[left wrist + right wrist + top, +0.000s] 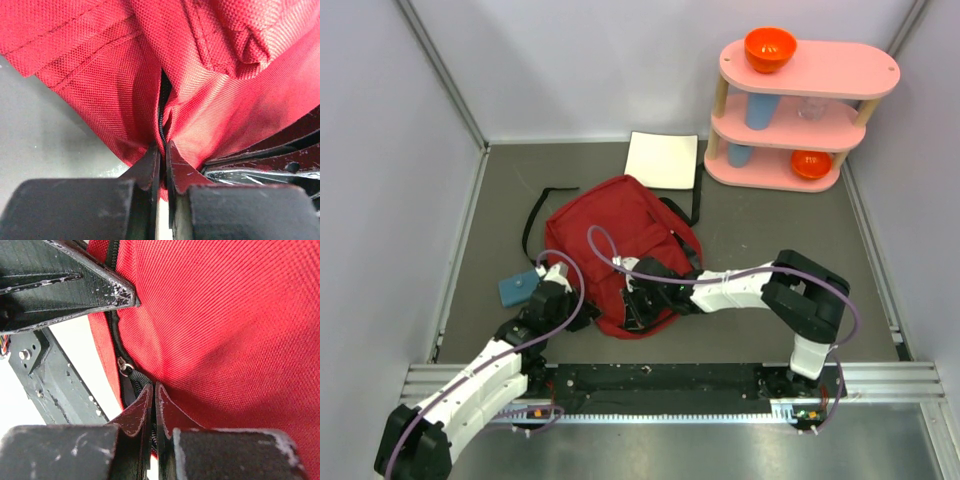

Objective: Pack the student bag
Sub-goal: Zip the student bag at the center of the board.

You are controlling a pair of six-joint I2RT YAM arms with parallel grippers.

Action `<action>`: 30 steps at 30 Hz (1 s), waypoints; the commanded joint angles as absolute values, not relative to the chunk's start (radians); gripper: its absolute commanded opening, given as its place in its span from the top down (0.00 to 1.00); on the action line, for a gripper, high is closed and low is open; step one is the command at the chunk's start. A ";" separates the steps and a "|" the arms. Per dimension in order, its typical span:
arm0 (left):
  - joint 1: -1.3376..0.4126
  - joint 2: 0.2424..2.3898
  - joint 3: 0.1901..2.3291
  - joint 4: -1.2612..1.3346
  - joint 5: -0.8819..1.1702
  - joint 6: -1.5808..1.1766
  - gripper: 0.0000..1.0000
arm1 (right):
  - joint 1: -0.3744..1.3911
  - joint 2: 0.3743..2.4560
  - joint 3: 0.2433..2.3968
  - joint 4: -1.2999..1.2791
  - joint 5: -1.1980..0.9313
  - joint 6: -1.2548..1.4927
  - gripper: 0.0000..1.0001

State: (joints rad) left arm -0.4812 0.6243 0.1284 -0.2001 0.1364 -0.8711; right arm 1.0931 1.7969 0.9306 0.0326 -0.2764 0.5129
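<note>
I'm pinching with the left gripper (162, 146), fingers squeezed narrow on a fold of the student bag (620, 225) at its near-left edge by the zip seam, with the bag lying slumped mid-table (770, 230), just beyond the arm bases. Over on the right, the right gripper (154, 387) is sitting clamped tight on what looks like the zipper pull (125, 368). I'm guessing it's light and floppy, sagging wherever I'm not holding, so seams and zip tabs are beating plain cloth as grab spots.
</note>
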 commanded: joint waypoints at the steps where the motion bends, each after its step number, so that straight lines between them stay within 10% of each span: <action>1: -0.483 0.627 0.120 -0.176 0.146 -0.868 1.00 | 1.111 1.691 0.905 -0.015 -0.221 0.503 1.00; 30: -0.480 0.540 0.205 -0.279 -0.028 -0.801 1.00 | 1.068 1.431 0.718 -0.170 -0.003 0.565 1.00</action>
State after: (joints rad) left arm -0.4892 0.5591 0.1425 -0.2485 0.0917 -0.8536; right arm 1.1004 1.4967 0.7383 -0.1074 -0.0990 0.5591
